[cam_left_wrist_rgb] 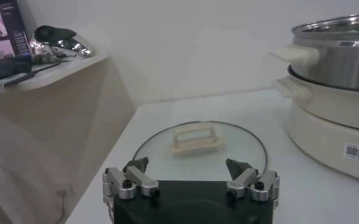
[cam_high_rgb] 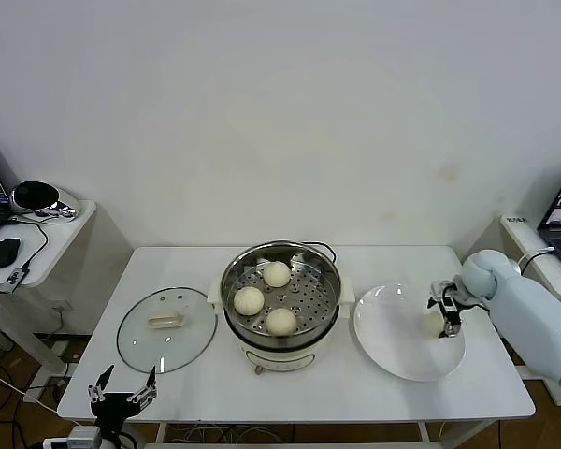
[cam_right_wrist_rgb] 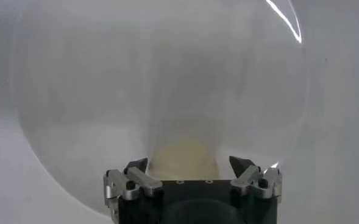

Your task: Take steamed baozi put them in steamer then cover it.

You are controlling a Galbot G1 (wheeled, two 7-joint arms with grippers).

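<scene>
Left of the steamer [cam_high_rgb: 280,297] the wide-open, empty left gripper [cam_high_rgb: 123,390] waits by the glass lid [cam_high_rgb: 166,327], three buns [cam_high_rgb: 249,300] sit inside, and right of it the right gripper [cam_high_rgb: 446,310], almost fully open, straddles the last bun [cam_right_wrist_rgb: 184,157] on the plate [cam_high_rgb: 393,351], seemingly to lift it.

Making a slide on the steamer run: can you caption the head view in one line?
Right gripper around the last bun on the plate; three buns in the steamer, lid beside it.

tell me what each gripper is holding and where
Left gripper: nothing, open near the lid. Right gripper: fingers either side of the last bun on the plate, grip not confirmed.
</scene>
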